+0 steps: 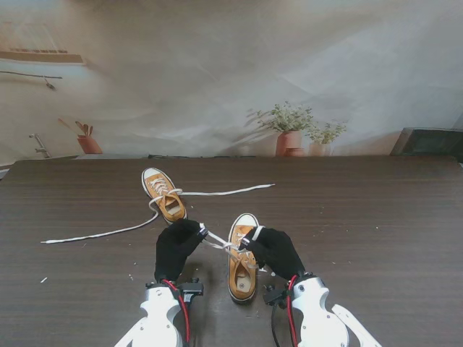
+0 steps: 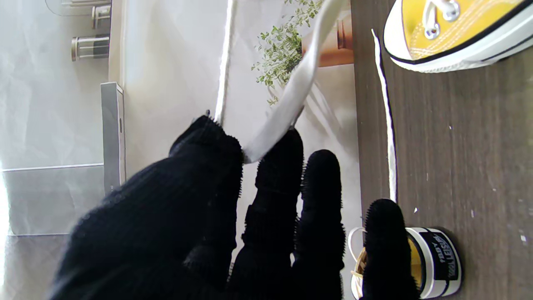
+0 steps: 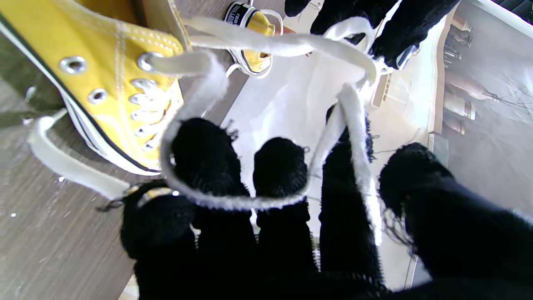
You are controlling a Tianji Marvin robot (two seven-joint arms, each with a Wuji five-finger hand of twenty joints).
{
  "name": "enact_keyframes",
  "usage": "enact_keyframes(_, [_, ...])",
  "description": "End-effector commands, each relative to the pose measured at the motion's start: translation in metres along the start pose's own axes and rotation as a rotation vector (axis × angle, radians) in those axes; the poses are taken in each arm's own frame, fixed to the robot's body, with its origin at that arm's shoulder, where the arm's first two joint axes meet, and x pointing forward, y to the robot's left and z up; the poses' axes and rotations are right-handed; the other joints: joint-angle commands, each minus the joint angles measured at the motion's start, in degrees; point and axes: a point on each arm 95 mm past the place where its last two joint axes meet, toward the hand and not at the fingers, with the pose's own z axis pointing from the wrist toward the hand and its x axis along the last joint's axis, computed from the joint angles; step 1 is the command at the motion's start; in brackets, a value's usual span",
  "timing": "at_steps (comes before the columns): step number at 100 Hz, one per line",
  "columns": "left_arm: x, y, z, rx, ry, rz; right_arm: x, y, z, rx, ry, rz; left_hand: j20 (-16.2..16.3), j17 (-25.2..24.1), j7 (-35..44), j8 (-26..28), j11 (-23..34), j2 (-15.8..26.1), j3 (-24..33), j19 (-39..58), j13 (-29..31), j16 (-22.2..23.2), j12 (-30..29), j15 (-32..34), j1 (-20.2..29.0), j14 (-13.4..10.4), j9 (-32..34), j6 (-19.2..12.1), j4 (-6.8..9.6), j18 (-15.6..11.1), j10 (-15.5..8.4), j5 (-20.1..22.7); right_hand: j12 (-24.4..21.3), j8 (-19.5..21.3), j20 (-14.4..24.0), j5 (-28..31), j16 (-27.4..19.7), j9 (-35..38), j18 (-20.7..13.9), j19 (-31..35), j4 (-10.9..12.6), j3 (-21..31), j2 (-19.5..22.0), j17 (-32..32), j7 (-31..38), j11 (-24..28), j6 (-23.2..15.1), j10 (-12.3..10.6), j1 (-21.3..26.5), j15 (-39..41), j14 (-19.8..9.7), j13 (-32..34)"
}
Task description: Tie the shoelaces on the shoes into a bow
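Two yellow sneakers lie on the dark table. The far shoe (image 1: pixel 163 194) has its white laces spread out to the left (image 1: pixel 101 233) and right (image 1: pixel 228 191). The near shoe (image 1: pixel 244 259) sits between my hands. My left hand (image 1: pixel 178 246) pinches a flat white lace (image 2: pixel 287 104) between thumb and forefinger (image 2: pixel 277 166). My right hand (image 1: pixel 275 249) has a lace loop (image 3: pixel 233 202) wrapped across its fingers (image 3: pixel 208 154), and one strand runs up to the left hand (image 3: pixel 374 25). The lace (image 1: pixel 218 243) stretches taut between both hands above the near shoe's eyelets (image 3: pixel 143 98).
The far shoe's heel (image 2: pixel 435 260) lies just beyond my left fingertips. A printed backdrop with potted plants (image 1: pixel 289 130) stands behind the table's far edge. A dark box (image 1: pixel 428 141) sits at the far right. Small white specks dot the table (image 1: pixel 43 279).
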Motion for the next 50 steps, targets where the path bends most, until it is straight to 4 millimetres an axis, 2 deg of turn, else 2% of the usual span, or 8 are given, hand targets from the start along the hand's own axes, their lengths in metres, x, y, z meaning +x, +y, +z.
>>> enact_keyframes(1, [0.000,-0.002,0.000,-0.006,0.013,0.021,-0.001,-0.002,-0.004,0.012,-0.016,0.005,-0.6,-0.2,-0.2,-0.8,-0.6,-1.0,2.2,1.4,0.7,0.5,-0.8,1.2,0.1,-0.7,1.9,-1.6,-0.24,-0.2,0.4,0.9,-0.7,5.3,1.7,3.2,-0.3,-2.8,0.3,-1.3,0.5,-0.4,1.3,-3.1,3.6,-0.6,-2.5,0.8,-2.4,-1.4,1.3,-2.1])
enact_keyframes(9, [-0.002,-0.004,0.000,-0.004,0.016,0.032,-0.001,-0.001,-0.005,0.017,-0.025,-0.010,-0.6,-0.2,-0.2,-0.7,-0.6,-0.9,2.0,1.5,0.7,0.6,-0.6,1.4,0.2,-0.7,1.8,-1.5,-0.18,-0.2,0.4,1.0,-0.1,10.6,1.9,3.4,-0.1,-7.7,-2.6,-4.5,-0.3,0.8,-0.4,-8.3,6.6,-0.3,-5.4,-1.1,-2.8,-3.8,-0.7,-6.7])
enact_keyframes(18, [-0.004,-0.007,0.001,0.001,0.013,0.037,-0.001,0.000,-0.006,0.032,-0.043,-0.023,-0.6,-0.1,-0.2,-0.7,-0.4,-1.0,2.0,1.7,0.7,0.6,-0.5,1.6,0.4,-0.5,1.9,-1.3,-0.08,-0.1,0.6,1.1,-0.7,16.6,1.8,4.1,-0.1,-14.9,-5.0,-7.7,-0.7,2.8,-1.2,-13.2,7.5,-2.1,-5.6,-1.1,-4.0,-6.5,-2.3,-11.6])
enact_keyframes(32, [-0.005,-0.013,0.002,0.016,0.023,0.058,-0.001,0.001,-0.007,0.042,-0.052,-0.039,-0.6,0.1,-0.3,-0.8,-0.3,-1.1,2.0,1.9,0.7,0.6,-0.5,1.7,0.6,-0.5,2.0,-0.9,-0.02,-0.1,0.8,1.2,-5.7,20.5,-0.3,4.9,-2.5,-21.7,-5.9,-14.1,-0.1,3.6,-0.4,-18.7,8.1,-8.1,-3.8,-0.4,-4.8,-13.9,-2.9,-16.5])
enact_keyframes(50, [-0.006,-0.019,0.003,0.016,0.024,0.069,-0.001,0.001,-0.007,0.039,-0.054,-0.031,0.7,3.1,-0.3,-0.8,-0.2,-1.6,3.3,5.1,1.6,0.9,-0.2,2.6,0.5,1.1,2.4,-0.4,-0.08,-0.4,1.1,1.5,-10.9,22.1,-2.4,5.3,-4.1,-22.5,-5.9,-18.9,0.4,2.5,0.4,-21.8,7.2,-12.0,-2.2,0.2,-3.6,-19.4,-2.8,-18.2])
